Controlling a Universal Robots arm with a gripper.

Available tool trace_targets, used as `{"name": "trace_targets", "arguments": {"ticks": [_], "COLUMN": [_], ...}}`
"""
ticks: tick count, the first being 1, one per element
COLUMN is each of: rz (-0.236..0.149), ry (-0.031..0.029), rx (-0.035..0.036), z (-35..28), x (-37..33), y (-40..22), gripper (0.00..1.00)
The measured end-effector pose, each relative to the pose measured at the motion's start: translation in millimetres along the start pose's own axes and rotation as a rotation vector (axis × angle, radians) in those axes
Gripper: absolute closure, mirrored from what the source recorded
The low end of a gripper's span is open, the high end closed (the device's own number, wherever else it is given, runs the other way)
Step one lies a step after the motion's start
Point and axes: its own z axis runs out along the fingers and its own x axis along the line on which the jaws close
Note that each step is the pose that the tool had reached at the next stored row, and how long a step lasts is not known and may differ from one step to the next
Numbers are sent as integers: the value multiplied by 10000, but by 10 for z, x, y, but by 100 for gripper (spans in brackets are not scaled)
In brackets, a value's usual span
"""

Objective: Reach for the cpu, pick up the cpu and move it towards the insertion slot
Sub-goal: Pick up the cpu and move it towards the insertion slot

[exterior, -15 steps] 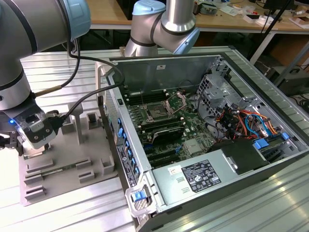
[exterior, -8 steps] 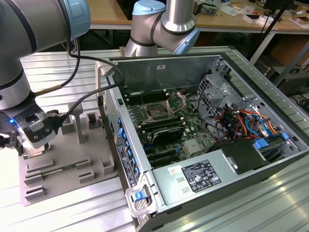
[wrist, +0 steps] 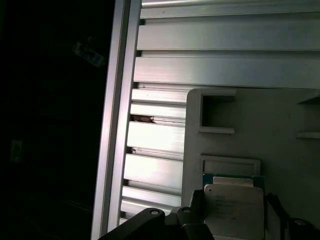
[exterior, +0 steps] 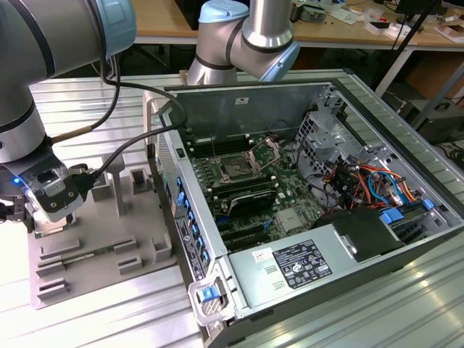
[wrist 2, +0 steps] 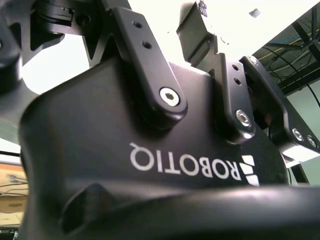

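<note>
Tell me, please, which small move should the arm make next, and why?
Probably a short straight lift, if the cpu is already held. The gripper is at the cpu, which lies flat on the tray, and the slot is off to the exterior view's right.

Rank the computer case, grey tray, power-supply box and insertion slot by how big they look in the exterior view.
Largest to smallest:
1. computer case
2. grey tray
3. power-supply box
4. insertion slot, clearly the smallest

The tray and the box lie about equally near the camera, so that ranking seems fair.
</note>
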Motion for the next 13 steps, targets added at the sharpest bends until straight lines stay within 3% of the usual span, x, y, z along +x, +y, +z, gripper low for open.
{"name": "trace_targets", "arguments": {"ticks": [13], "rz": [0], "ry": [-1], "rx": [0], "z": [-36], "x": [0], "y": [2], "gripper": [45]}}
